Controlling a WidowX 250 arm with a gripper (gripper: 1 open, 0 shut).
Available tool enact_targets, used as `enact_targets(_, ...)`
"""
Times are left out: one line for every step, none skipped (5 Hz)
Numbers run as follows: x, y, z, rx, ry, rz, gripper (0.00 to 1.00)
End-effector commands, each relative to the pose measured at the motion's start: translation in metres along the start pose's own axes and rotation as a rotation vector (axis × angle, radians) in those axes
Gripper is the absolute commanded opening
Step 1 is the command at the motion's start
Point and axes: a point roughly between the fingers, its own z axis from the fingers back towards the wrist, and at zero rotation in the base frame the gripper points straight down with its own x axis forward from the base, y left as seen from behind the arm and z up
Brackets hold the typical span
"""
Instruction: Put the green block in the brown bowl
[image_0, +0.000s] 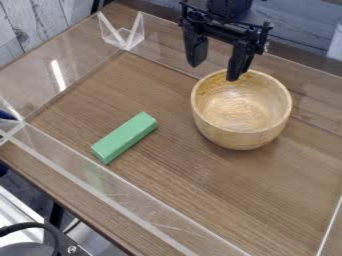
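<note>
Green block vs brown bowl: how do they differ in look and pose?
The green block is a flat, solid bright-green bar lying at a slant; the brown bowl is round, hollow, light wood with visible grain. The bowl is much wider and taller. Both sit apart on the wooden table, neither held.

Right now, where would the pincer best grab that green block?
Across the middle of the green block, coming straight down from above. It lies flat on the table, long and narrow, so the open pincer could likely close on its two long sides.
</note>
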Motion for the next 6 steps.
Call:
enact_targets(-0.003, 0.003, -0.008, 0.001, 0.02, -0.006, 1.0)
enact_targets(-0.022, 0.015, -0.013, 0.003, 0.024, -0.026, 1.0)
enact_targets(-0.045, 0.033, -0.018, 0.001, -0.001, -0.031, 1.0)
enact_targets(-0.058, 0.054, -0.026, 0.01, -0.006, -0.043, 1.0)
enact_targets(-0.067, 0.071, -0.042, 0.024, -0.011, -0.051, 1.0)
enact_targets(-0.074, 0.084, -0.057, 0.041, -0.019, -0.055, 1.0)
